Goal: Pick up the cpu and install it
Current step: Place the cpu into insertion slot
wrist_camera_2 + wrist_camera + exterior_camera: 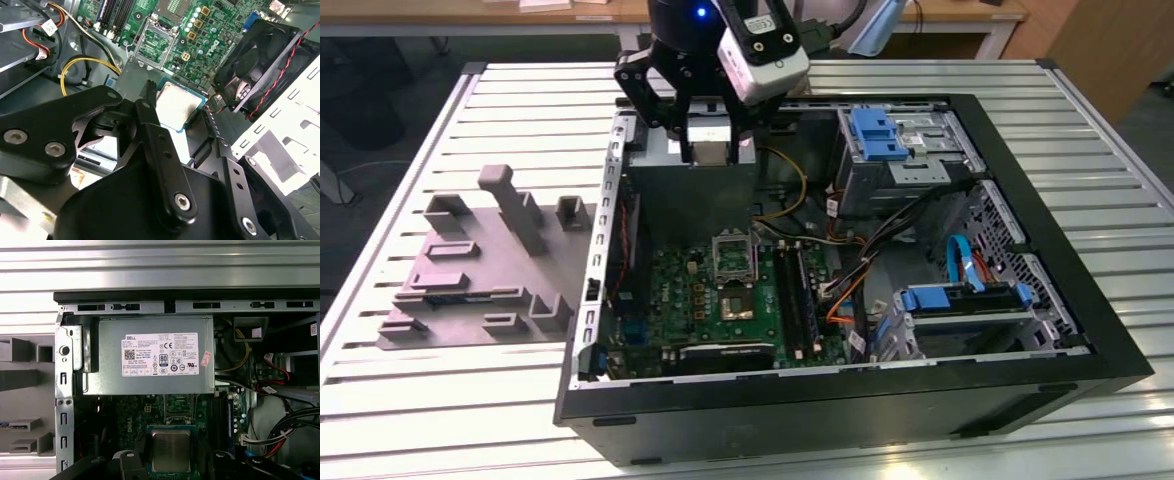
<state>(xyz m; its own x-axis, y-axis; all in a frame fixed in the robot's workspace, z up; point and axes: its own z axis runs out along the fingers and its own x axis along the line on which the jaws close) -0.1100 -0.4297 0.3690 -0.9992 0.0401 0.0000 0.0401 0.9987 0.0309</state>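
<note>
Silvery-grey on top with a thin pale rim, the single cpu (171,452) is clamped by two opposite edges in the pincer (711,152), aloft over the power supply (150,360) inside the one open computer case (854,410). It looks light, stiff and likely fragile underneath, so an edge hold suits it. One socket (155,42), seemingly empty, lies on the motherboard (220,30).

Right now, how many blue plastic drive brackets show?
2 blue brackets at the exterior view's right: one on the upper drive cage, one on the lower cage. Others may be hidden.
</note>
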